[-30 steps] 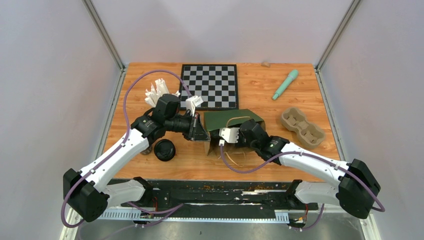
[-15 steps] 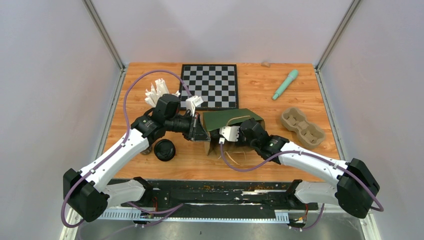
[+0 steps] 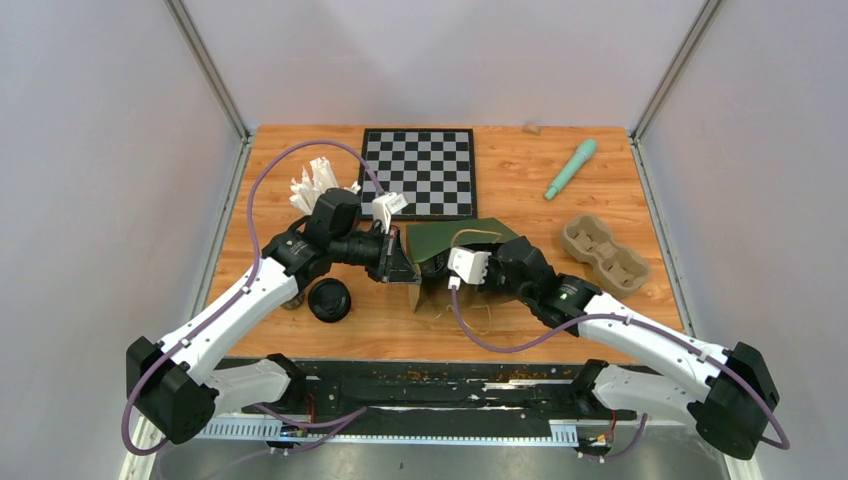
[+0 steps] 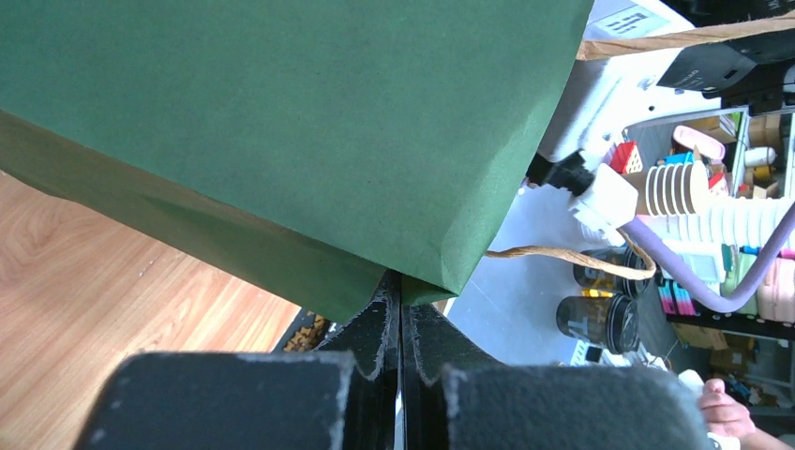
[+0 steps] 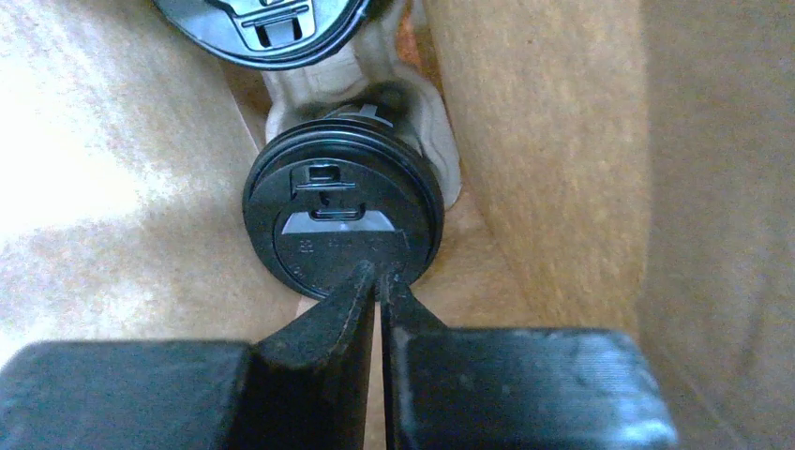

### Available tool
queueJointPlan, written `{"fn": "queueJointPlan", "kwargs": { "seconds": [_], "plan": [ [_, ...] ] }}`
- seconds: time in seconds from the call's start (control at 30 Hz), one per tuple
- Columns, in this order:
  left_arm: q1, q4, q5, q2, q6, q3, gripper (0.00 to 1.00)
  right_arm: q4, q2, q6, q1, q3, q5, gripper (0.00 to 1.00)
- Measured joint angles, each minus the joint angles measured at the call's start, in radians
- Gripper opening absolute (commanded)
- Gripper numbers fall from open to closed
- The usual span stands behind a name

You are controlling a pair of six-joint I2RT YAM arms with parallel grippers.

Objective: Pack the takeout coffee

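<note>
A green paper bag (image 3: 463,240) stands upright in the middle of the table, its brown inside (image 5: 562,187) filling the right wrist view. My left gripper (image 4: 401,281) is shut on the bag's folded edge (image 4: 281,122). My right gripper (image 5: 380,274) reaches inside the bag, shut just above a takeout coffee cup's black lid (image 5: 342,220). That cup sits in a pulp carrier (image 5: 433,122), and a second black lid (image 5: 262,23) shows beyond it. Another takeout coffee cup (image 3: 329,299) stands on the table by my left forearm.
A red cup of white wrapped straws (image 3: 314,185) stands behind my left wrist. A checkerboard (image 3: 420,172) lies at the back, a teal tool (image 3: 571,168) to its right. An empty pulp cup carrier (image 3: 604,252) sits at the right. The bag's twine handles (image 3: 470,315) trail forward.
My right arm has shifted a little to the right and front, its wrist moving with it at the bag's mouth. The left arm and the bag's held edge have stayed put.
</note>
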Motion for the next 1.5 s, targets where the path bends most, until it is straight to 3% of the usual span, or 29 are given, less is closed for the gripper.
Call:
{"fn": "queueJointPlan", "kwargs": {
  "seconds": [0.87,1.5],
  "plan": [
    [-0.014,-0.001,-0.002,0.0,-0.008,0.012,0.0,-0.088,-0.034,0.065,0.0,0.024,-0.202,0.15],
    [-0.016,-0.047,-0.013,0.078,-0.023,0.106,0.0,-0.261,-0.238,0.095,0.0,0.139,-0.266,0.28]
  ]
}}
